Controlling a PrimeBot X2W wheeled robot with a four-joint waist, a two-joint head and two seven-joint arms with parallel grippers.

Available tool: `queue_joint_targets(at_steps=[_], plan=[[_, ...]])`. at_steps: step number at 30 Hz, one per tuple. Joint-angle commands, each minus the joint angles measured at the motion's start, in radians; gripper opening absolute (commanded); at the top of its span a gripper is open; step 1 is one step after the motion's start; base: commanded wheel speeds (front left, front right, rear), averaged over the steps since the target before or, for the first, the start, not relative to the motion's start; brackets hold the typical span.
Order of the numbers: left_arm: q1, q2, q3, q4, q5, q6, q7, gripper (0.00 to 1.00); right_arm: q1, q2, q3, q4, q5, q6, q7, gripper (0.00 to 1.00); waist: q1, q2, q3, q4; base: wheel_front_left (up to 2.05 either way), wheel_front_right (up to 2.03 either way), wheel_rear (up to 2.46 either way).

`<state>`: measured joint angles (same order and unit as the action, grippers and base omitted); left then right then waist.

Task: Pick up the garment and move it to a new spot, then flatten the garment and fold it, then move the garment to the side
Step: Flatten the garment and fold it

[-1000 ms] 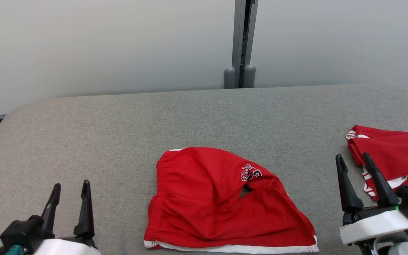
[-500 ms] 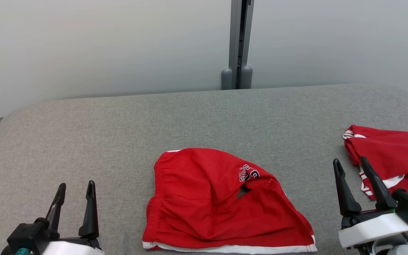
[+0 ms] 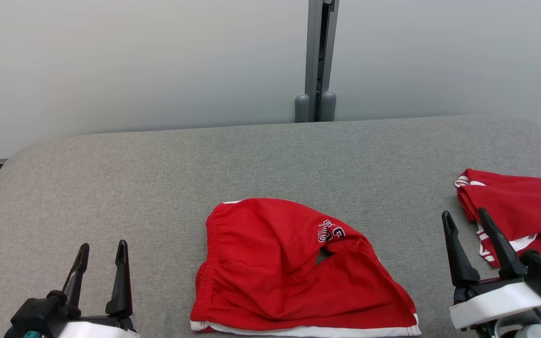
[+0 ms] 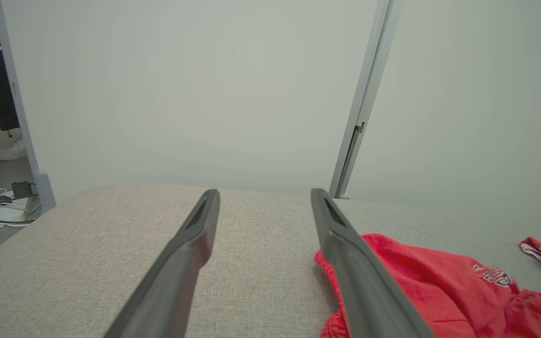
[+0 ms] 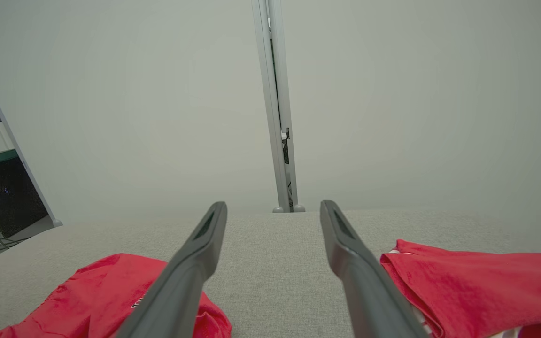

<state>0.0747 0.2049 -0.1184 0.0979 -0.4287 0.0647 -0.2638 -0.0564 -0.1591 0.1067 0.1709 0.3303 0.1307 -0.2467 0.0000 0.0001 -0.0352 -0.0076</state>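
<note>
Head view: red garment (image 3: 275, 263) crumpled on grey table (image 3: 158, 178), between left gripper (image 3: 103, 244) and right gripper (image 3: 464, 212); both pairs of fingers spread, empty. Its lettering (image 3: 331, 231) folded under, unreadable. Beside right fingers, second red garment (image 3: 524, 211), cut off at frame edge.

Left wrist view: red garment right of parted fingers, partly hidden behind one.

Right wrist view: red garment left of fingers, second red garment right, both cut off below.

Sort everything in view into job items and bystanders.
Job: crumpled red fabric shorts with white hem, centre; left gripper and right gripper, both open and empty.
Lying about: second red garment with white trim, far right; grey metal partition post.
</note>
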Motion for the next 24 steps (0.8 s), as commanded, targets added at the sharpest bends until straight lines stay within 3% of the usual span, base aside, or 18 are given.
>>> queue_joint_targets(at_steps=[1,12,14,18,24], plan=[[0.006,-0.004,0.011,0.002,0.01,-0.009,0.0,1.0,-0.001,-0.007,-0.001,-0.003,-0.004,0.0,0.002,1.0,0.0,-0.0001,-0.001,0.0,0.0,0.0,0.0],[0.02,-0.011,0.038,-0.002,0.024,-0.041,0.0,1.0,-0.001,-0.028,-0.033,-0.049,-0.002,0.0,0.009,1.0,0.0,-0.0001,0.0,-0.006,0.0,0.0,0.0],[0.031,-0.008,0.028,0.001,0.002,-0.057,0.033,1.0,0.011,-0.047,-0.021,-0.049,0.019,0.0,0.06,1.0,0.0,-0.0001,0.001,-0.005,0.0,0.0,0.0],[0.058,0.018,-0.014,-0.008,-0.04,-0.092,0.2,1.0,0.046,-0.114,0.032,-0.065,0.093,0.0,0.204,1.0,0.0,-0.0001,0.005,0.0,0.0,0.0,0.0],[0.092,0.049,-0.061,-0.056,-0.092,-0.109,0.41,1.0,0.122,-0.173,0.103,-0.059,0.246,0.0,0.461,1.0,0.0,-0.0001,0.02,0.006,0.0,0.0,0.0]])
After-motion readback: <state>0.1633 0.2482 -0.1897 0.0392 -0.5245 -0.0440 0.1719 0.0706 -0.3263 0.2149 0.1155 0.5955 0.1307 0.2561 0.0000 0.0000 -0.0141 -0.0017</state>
